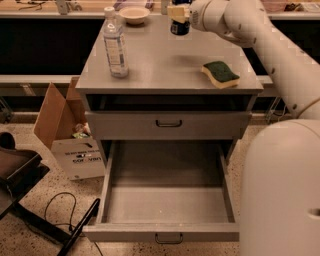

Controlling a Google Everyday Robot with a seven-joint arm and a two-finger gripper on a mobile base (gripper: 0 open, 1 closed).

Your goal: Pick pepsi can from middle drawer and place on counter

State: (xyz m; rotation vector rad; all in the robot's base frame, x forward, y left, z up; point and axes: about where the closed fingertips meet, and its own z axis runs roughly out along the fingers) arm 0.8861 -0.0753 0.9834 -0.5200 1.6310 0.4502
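Note:
My gripper (178, 15) is at the top of the camera view, over the far edge of the counter (165, 65). It is shut on the pepsi can (180, 28), a small dark can whose lower part shows below the pale fingers (174, 11). The can is held clear of the counter top. The middle drawer (167, 202) is pulled wide open below, and its grey tray is empty. Its dark bar handle (168, 239) shows at the front.
A clear water bottle (115, 44) stands at the counter's left, a green-and-yellow sponge (220, 73) lies at its right, and a bowl (134, 14) sits at the back. A closed drawer front (168, 123) is above the open drawer. A cardboard box (65, 135) and cables lie on the floor to the left. My white body (280, 190) fills the right foreground.

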